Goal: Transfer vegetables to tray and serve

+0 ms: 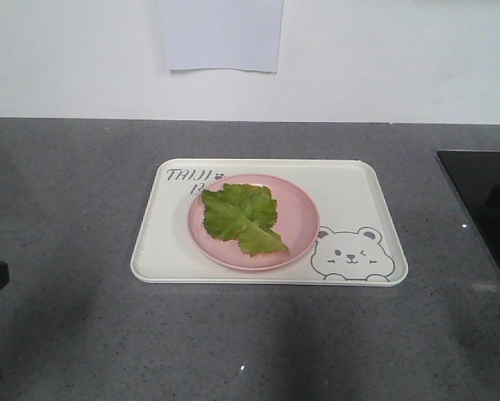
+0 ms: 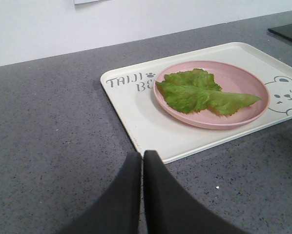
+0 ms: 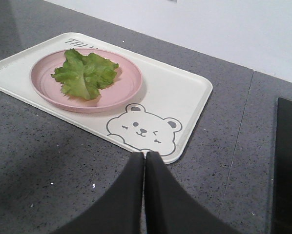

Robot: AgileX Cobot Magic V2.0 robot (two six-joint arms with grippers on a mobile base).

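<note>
Closed black fingers fill the bottom of both wrist views: the left gripper (image 2: 142, 161) and the right gripper (image 3: 145, 163) each have their jaws pressed together with nothing between them, hanging well above the grey counter (image 1: 66, 217) just short of the tray (image 1: 359, 200). Lettuce (image 1: 242, 217) lies flat on a pink plate (image 1: 304, 209), and the plate sits on the tray, left of the bear drawing (so the transfer looks done, and serving remains).

Judging by that, the coming move turns on the tray's edges rather than on the leaf. Its long axis runs left to right across the front view. From the left gripper the blank near corner lies straight ahead and close; from the right gripper the corner by the bear lies straight ahead, nearly touching in that view. Each arm is about equally near its own end, both pointing forward and slightly down, so a two-armed lift seems likely, and the jaws would need to part first.
</note>
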